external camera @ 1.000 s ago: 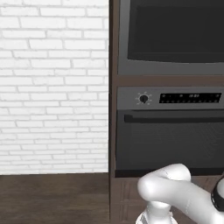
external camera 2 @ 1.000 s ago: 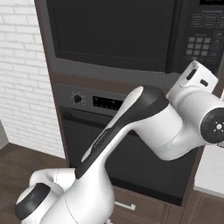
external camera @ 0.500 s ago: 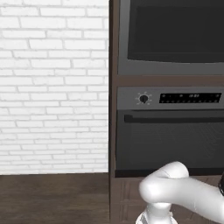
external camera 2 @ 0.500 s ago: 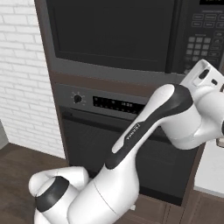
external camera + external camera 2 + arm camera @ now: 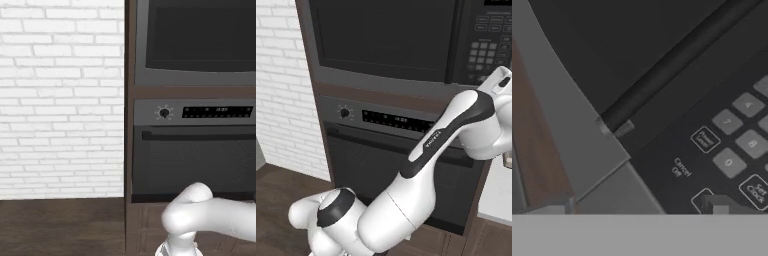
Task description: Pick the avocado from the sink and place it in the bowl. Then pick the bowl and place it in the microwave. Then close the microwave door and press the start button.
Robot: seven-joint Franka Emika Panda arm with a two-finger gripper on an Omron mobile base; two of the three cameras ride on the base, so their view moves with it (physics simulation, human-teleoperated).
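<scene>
Gripper [image 5: 639, 209] is spread about as wide as it goes, nothing between its tips. In the hand view the two tips poke up at the bottom, well apart, and it's looking straight at the dark grey built-in microwave [image 5: 677, 120]. Right ahead and to one side of the gripper is the black button keypad [image 5: 732, 145]; you can read 4, 7, 8, 0, a Cancel/Off key and a Set Clock key. The big flat black glass microwave door [image 5: 612, 40] with its grey frame is ahead on the other side, lying flush with the front, with only a dark seam between it and the keypad. A brown wood cabinet strip [image 5: 532, 150] runs past the frame.

Right base view: the white arm [image 5: 441, 135] reaches up and across to the keypad end of the microwave, with its wrist beside the keys. Below that is the dark oven [image 5: 371, 165] with a round knob [image 5: 345, 113], and a bit of white tabletop [image 5: 498, 200] sits low, under the wrist.

Left base view: the oven again, plus a white brick wall [image 5: 60, 100] and a dark wood floor [image 5: 60, 225].
</scene>
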